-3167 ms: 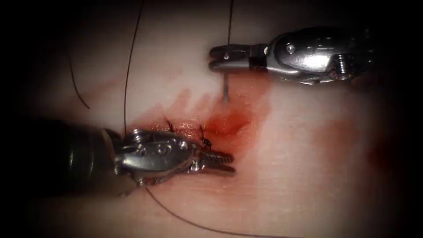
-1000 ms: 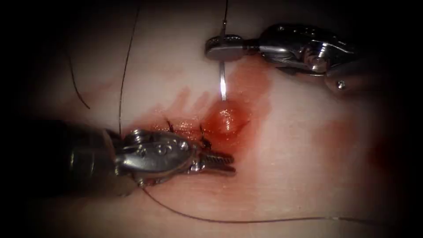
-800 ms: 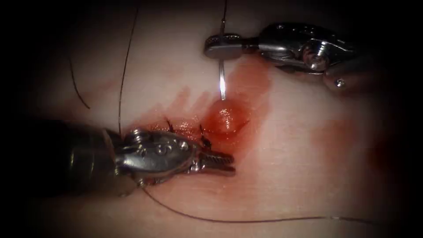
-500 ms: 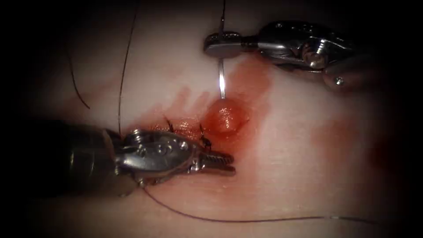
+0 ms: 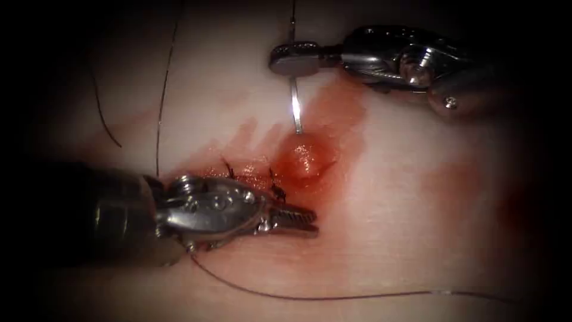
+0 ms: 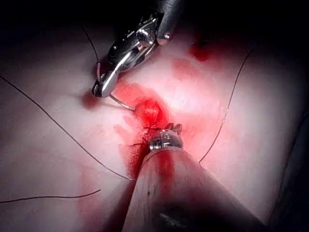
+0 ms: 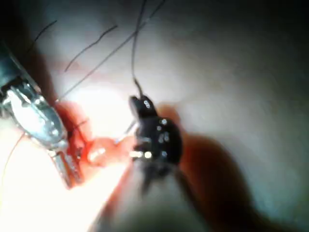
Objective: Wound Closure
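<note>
Endoscope view: right claw [image 5: 293, 58], closed on needle [image 5: 295, 110] near its thread end; tip in raised tissue [image 5: 417, 226] mound at the cut's right end. Left claw [image 5: 292, 219], slightly parted, empty, beside stitches. Advice: rotate along the needle's curve, no levering.

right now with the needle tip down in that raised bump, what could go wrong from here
1. The right hand grips the needle near its tail, far from the tip buried in the raised tissue; the needle might twist or bend under load.
2. The left hand lies close beside the stitches, holding nothing; it could snag them.
3. Loose thread crosses the tissue and may tangle.
</note>
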You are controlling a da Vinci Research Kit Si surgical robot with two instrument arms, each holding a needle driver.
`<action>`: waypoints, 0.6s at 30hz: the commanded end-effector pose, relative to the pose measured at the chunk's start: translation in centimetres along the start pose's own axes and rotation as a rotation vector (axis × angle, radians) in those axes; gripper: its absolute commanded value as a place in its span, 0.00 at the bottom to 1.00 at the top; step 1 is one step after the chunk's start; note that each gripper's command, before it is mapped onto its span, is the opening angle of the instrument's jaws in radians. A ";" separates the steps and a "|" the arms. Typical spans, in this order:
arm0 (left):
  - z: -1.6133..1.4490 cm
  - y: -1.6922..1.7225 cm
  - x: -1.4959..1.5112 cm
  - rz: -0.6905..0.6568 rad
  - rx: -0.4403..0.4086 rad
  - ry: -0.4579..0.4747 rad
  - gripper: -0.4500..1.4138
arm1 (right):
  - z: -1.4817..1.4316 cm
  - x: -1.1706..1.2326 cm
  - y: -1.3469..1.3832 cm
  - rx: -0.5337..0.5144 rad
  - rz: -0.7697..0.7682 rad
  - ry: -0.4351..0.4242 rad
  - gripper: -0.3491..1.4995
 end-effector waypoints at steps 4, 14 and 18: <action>0.09 0.00 -0.03 -0.001 -0.002 0.000 0.26 | 0.09 -0.09 -0.04 0.023 0.075 -0.016 0.00; 0.09 0.00 -0.03 -0.001 -0.002 0.000 0.26 | 0.10 -0.13 -0.10 0.035 0.162 -0.037 0.00; 0.09 0.00 -0.03 -0.001 -0.002 0.000 0.26 | 0.09 -0.14 -0.11 0.036 0.186 -0.042 0.00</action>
